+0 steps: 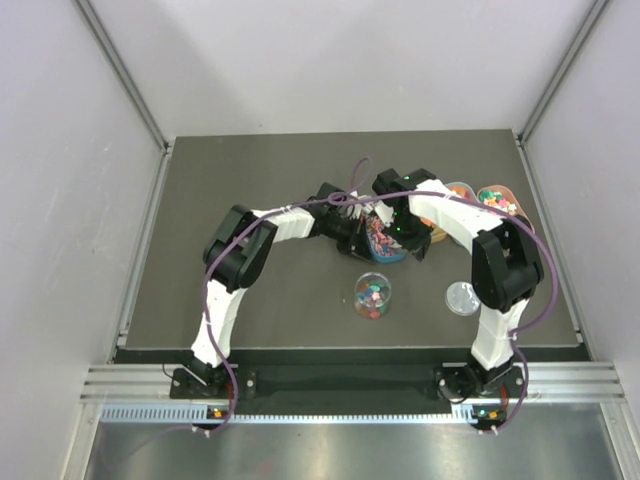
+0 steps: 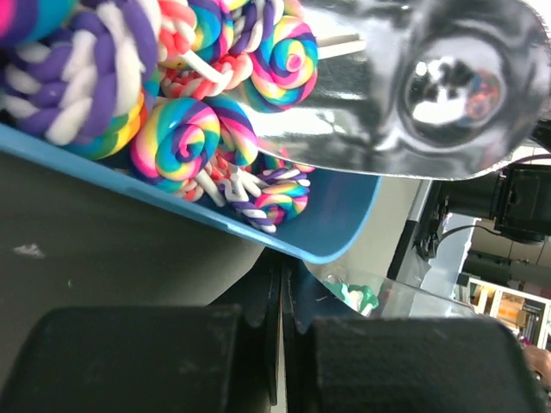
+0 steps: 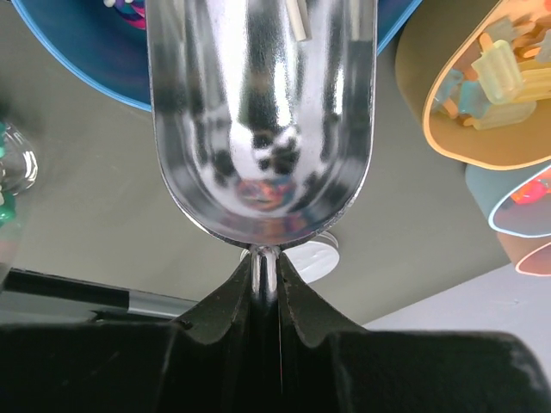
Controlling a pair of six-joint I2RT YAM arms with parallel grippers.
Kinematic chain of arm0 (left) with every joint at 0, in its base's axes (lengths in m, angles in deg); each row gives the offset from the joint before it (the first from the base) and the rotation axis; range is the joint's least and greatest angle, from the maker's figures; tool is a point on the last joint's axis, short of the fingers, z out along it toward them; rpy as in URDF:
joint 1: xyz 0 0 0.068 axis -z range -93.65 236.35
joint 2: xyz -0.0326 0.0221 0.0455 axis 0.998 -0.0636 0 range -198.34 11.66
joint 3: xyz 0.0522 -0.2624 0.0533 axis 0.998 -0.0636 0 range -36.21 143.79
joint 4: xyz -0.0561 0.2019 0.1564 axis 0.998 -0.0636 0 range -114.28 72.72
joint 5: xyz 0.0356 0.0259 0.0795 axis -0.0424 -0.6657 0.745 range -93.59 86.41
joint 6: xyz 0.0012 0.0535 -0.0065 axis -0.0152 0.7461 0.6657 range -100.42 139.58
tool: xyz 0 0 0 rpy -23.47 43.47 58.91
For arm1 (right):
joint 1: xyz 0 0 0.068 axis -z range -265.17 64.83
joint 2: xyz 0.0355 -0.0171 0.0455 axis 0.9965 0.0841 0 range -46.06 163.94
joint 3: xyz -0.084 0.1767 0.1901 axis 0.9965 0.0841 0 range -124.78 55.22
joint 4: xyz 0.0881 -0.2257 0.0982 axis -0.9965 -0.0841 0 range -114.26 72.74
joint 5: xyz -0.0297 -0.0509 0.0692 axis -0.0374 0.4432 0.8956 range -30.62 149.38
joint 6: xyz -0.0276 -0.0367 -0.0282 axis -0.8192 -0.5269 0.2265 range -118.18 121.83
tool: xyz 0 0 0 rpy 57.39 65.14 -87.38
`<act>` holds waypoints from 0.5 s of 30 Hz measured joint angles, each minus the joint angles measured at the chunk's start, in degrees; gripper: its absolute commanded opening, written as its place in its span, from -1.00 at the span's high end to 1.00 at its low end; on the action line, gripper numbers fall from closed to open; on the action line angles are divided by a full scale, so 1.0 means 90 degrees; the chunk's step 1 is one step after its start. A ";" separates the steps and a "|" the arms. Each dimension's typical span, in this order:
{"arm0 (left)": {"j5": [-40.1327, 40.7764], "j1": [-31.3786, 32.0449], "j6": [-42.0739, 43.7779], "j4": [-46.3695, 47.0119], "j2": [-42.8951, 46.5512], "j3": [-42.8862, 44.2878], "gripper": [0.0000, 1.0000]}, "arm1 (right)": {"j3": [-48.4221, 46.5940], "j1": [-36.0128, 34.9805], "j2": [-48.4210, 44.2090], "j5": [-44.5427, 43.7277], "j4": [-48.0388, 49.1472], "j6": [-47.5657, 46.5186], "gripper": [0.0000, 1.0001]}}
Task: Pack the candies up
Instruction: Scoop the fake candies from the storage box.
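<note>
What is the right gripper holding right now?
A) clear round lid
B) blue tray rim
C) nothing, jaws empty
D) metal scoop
D: in the right wrist view the right gripper is clamped on the handle of the metal scoop, whose bowl reaches over the blue tray.

Bright, even light; scoop [image 3: 263, 112] glares; candies [image 2: 185, 142] sharp, foreground blurred.

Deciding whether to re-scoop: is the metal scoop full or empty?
Nearly empty: the scoop in the right gripper shows bare shiny metal, only a white stick at its far end.
</note>
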 measured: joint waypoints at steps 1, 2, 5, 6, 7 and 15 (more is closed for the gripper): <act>-0.0029 -0.0032 0.0029 -0.0073 0.0015 0.0034 1.00 | 0.0012 0.0000 -0.0010 -0.0017 0.0012 -0.0019 1.00; -0.0029 -0.0114 0.0066 -0.0155 0.0073 0.0041 1.00 | 0.0017 0.0000 -0.0022 -0.0041 0.0015 -0.0049 1.00; -0.0078 -0.0461 0.0223 -0.0425 0.0466 0.0041 1.00 | 0.0095 0.0000 -0.0107 -0.0112 0.0119 -0.0107 1.00; -0.0100 -0.0653 0.0313 -0.0508 0.0651 0.0061 1.00 | 0.0136 0.0002 -0.0136 -0.0151 0.0151 -0.0107 1.00; -0.0114 -0.0879 0.0440 -0.0624 0.0814 0.0153 1.00 | 0.0182 0.0007 -0.0163 -0.0194 0.0189 -0.0107 1.00; -0.0051 -0.1919 0.0857 -0.0848 0.0066 0.2970 1.00 | 0.0525 0.0097 -0.0369 -0.0299 0.0389 -0.0206 1.00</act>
